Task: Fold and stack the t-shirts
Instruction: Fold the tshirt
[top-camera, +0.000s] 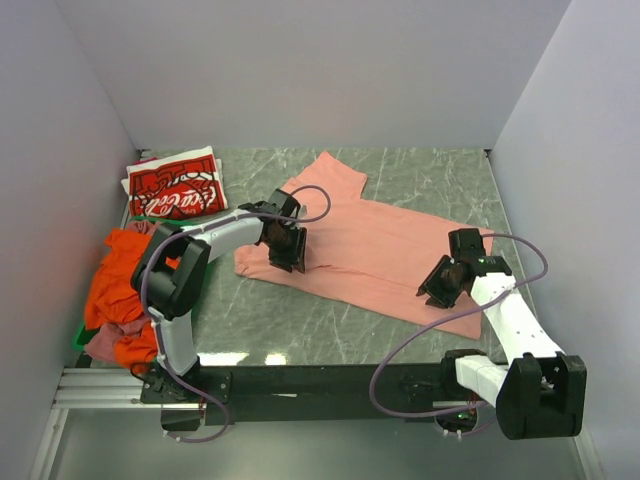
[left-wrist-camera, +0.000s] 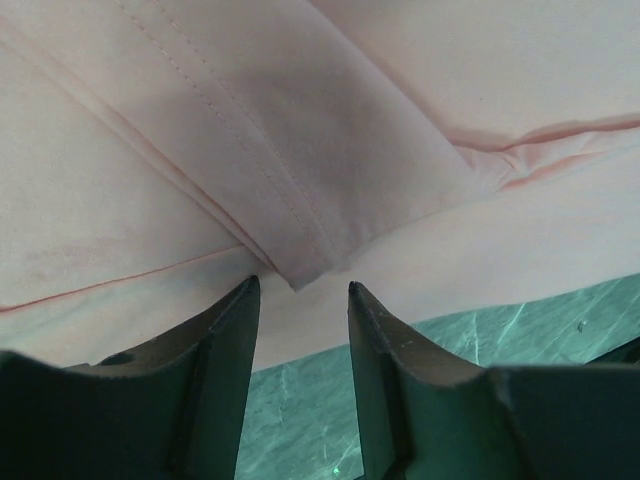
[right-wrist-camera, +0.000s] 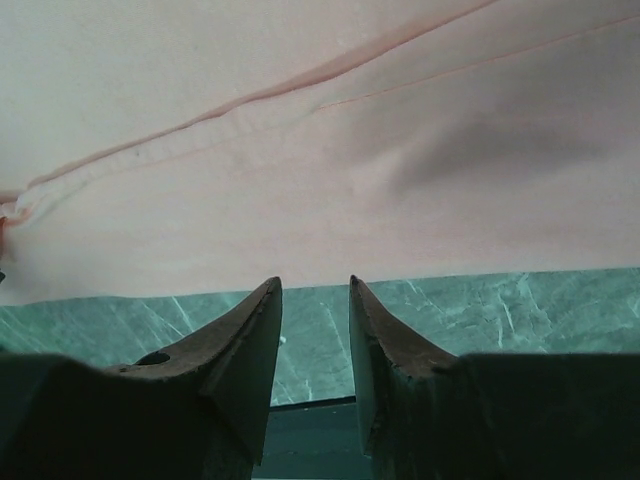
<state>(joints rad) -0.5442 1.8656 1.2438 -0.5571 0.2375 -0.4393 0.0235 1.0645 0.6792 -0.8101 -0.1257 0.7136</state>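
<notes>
A salmon-pink t-shirt (top-camera: 370, 245) lies spread flat across the middle of the table. My left gripper (top-camera: 288, 250) hovers at its left edge. In the left wrist view that gripper (left-wrist-camera: 300, 290) is open, and a folded corner of the pink cloth (left-wrist-camera: 300, 130) points into the gap at the fingertips. My right gripper (top-camera: 440, 285) sits at the shirt's near right edge. In the right wrist view it (right-wrist-camera: 315, 285) is open and empty, with the pink hem (right-wrist-camera: 300, 150) just beyond its tips. A folded red Coca-Cola t-shirt (top-camera: 177, 188) lies at the back left.
An orange t-shirt (top-camera: 120, 280) and a mauve one (top-camera: 105, 343) are heaped at the left, over a green crate (top-camera: 78, 338). Green marble table (top-camera: 300, 320) shows in front of the pink shirt. Grey walls close in the left, back and right.
</notes>
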